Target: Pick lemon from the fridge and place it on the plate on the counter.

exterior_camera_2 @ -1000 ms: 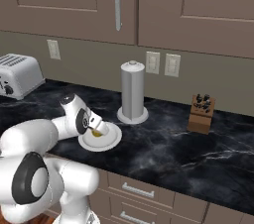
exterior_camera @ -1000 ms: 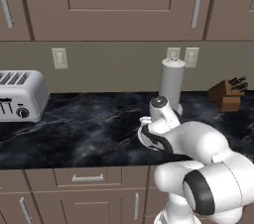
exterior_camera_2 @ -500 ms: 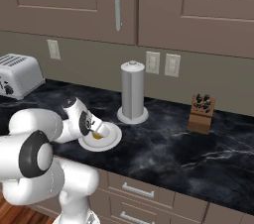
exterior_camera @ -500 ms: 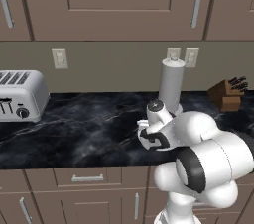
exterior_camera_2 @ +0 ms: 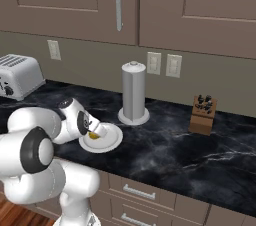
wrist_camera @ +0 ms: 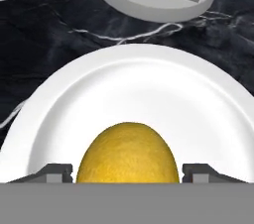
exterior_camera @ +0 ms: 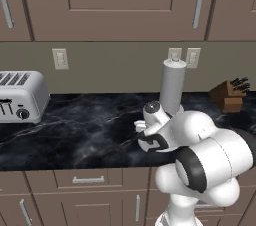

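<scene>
The lemon [wrist_camera: 127, 152] sits over the plate [wrist_camera: 149, 94] near the counter's [exterior_camera_2: 200, 155] front edge — between the gripper's [wrist_camera: 127, 174] fingertips. We can't tell whether they grip it; seemingly only release and retreat remain.

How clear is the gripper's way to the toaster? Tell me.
Probably clear: bare counter lies between the gripper and the toaster, though the lemon sits between its fingers over the plate.
</scene>
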### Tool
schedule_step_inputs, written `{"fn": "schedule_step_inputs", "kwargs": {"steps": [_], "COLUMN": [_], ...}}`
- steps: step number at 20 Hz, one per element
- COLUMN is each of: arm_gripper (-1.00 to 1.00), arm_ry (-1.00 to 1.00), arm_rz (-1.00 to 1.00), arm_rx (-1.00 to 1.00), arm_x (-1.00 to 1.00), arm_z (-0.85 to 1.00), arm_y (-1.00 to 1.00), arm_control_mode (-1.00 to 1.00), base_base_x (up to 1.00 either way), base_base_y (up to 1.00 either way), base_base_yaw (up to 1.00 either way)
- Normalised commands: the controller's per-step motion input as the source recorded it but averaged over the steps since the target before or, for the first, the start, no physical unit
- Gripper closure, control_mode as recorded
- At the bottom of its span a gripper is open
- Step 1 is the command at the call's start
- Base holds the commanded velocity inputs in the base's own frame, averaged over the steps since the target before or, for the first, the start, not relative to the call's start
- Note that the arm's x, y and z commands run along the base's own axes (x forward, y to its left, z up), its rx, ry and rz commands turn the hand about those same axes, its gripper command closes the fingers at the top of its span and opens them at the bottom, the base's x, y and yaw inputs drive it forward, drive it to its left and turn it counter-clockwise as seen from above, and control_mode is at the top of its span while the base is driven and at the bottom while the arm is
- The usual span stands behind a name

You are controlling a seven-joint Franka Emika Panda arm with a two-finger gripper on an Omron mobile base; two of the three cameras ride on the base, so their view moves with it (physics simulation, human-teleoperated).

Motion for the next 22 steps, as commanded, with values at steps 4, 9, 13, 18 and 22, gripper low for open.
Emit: {"fn": "schedule_step_inputs", "kwargs": {"steps": [4, 9, 13, 18, 22], "arm_gripper": [-1.00, -1.00, -1.00, -1.00, -1.00], "arm_ry": [-0.09, -0.23, -0.32, -0.23, -0.07], "arm_rz": [0.00, 0.01, 0.04, 0.02, 0.00], "arm_rx": [0.00, 0.02, 0.05, 0.03, 0.04], "arm_x": [0.00, -0.18, -0.58, -0.81, -1.00], "arm_z": [0.00, 0.43, 0.97, 0.87, 0.49], "arm_y": [0.00, -0.05, -0.20, -0.28, -0.50], "arm_control_mode": [-1.00, -1.00, -1.00, -1.00, -1.00], "base_base_x": [0.00, 0.00, 0.00, 0.00, 0.00], "base_base_y": [0.00, 0.00, 0.00, 0.00, 0.00], "base_base_yaw": [0.00, 0.00, 0.00, 0.00, 0.00]}}
